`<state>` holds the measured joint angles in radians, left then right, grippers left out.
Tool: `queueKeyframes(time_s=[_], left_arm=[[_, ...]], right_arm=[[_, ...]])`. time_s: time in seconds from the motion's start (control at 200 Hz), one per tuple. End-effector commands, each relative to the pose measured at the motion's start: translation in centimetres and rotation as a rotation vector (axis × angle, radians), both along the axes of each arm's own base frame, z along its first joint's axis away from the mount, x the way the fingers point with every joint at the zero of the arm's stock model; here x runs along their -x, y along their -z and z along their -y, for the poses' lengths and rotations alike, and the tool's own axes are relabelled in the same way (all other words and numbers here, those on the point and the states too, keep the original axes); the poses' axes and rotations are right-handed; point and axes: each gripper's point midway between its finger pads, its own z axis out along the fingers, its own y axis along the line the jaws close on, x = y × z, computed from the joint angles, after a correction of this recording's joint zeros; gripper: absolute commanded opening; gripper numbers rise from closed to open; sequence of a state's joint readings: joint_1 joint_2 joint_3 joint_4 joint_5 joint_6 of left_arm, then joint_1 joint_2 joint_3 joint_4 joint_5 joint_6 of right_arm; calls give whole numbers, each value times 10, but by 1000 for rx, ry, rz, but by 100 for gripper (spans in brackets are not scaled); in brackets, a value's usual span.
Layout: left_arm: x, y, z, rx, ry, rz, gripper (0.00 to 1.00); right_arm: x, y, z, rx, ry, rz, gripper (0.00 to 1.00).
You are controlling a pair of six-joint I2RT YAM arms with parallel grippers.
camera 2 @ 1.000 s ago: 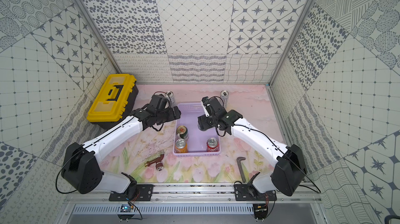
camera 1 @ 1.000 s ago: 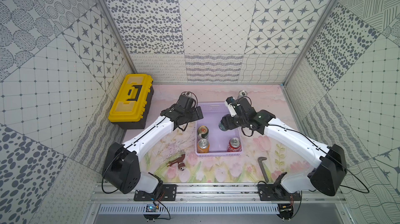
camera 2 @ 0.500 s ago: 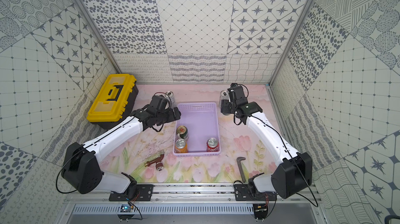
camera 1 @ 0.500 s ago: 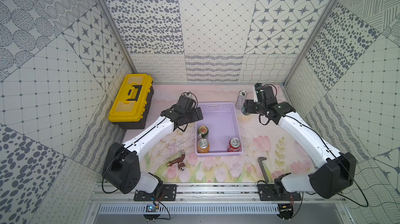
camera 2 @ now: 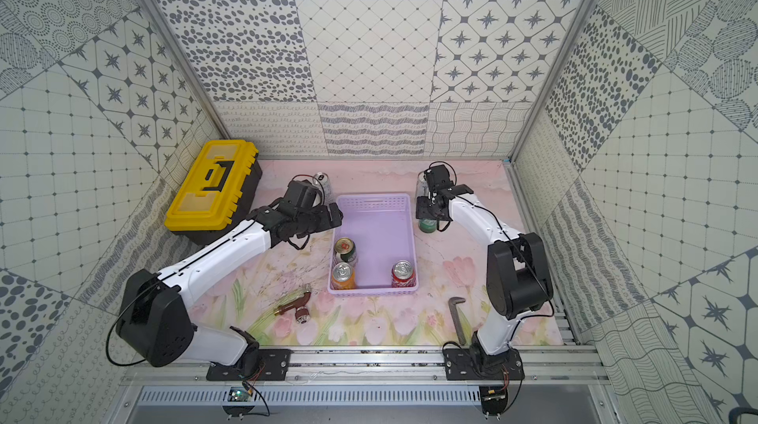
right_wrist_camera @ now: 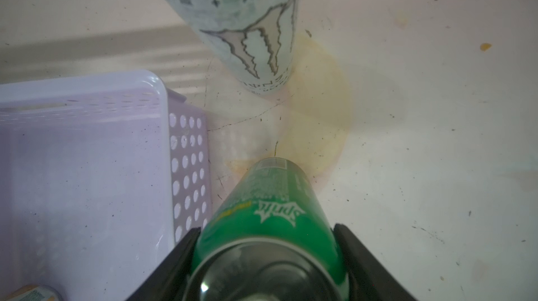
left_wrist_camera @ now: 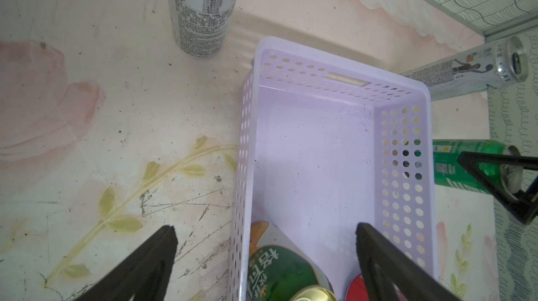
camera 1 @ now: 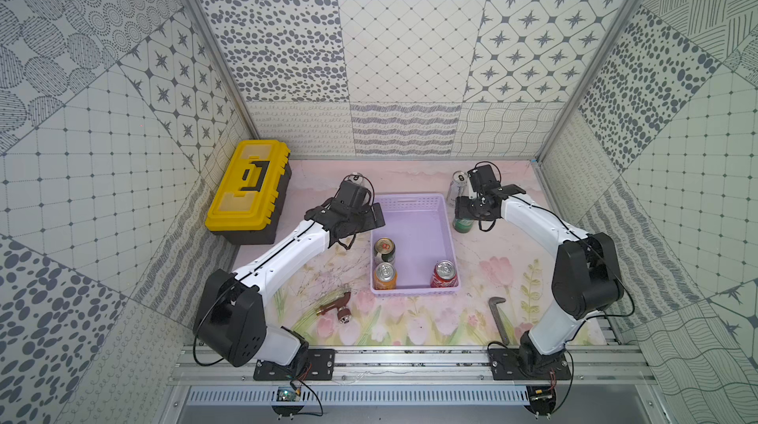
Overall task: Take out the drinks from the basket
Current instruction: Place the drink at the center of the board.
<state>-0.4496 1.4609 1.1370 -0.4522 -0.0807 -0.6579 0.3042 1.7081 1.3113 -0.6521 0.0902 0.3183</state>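
top views: basket (camera 1: pixel 410 199) sits mid-mat, long side running away from the arm bases. 3 cans inside, all at the near end. dark green-and-white can (camera 1: pixel 384 249) and orange can (camera 1: pixel 384 276) stand close together along the left wall, red can (camera 1: pixel 444 274) in the near right corner. far half of the basket floor is bare, so there's open rm.

outside, green can (camera 1: pixel 462 226) is upright just beside the basket's right wall w/ the right gripper (camera 1: pixel 465 212) over its top. right white can (camera 1: pixel 457 186) stands just behind it, nr the far right corner. left white can (camera 2: pixel 323 186) stands off the far left corner, partly hidden by the left wrist. left gripper (camera 2: pixel 333 216) hangs at the basket's left rim. toolbox (camera 1: pixel 248 192) is well off to the left by the wall. small tap (camera 1: pixel 334 305) and hooked metal bar (camera 1: pixel 498 317) lie on the near mat, apart from the basket and not in the way.

left wrist: left gripper (left_wrist_camera: pixel 265 226) jaws are spread wide, holding nothing. they straddle the basket's left wall, one finger over the mat, one over the inside. dark green-and-white can (left_wrist_camera: pixel 276 267) is right below, red can's edge beside it.

right wrist: right gripper (right_wrist_camera: pixel 266 230) is clamped on the green can nr its top, a finger flat on each side. the can is outside the basket, small gap to the perforated wall. its base is at mat level, cant tell if it touches. right white can (right_wrist_camera: pixel 247 23) is ahead, bare mat b/w the two. the side away from the basket is open mat.
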Motion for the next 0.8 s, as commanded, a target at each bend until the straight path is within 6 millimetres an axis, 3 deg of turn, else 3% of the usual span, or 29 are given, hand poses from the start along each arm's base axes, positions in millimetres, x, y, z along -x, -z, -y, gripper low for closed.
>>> queueKeyframes(time_s=[0.0,0.43,0.795], left_arm=[[-7,-10,6,27,17,43,100],[-8,-7,10,35,29,36,100],[-7,-8,10,32,29,39,100]], right_arm=[[-25,-38,-9,-43,-3,144,50],[-6,-6,-13,-1,-24,59,53],[-7,4,-8,5,17,55,73]])
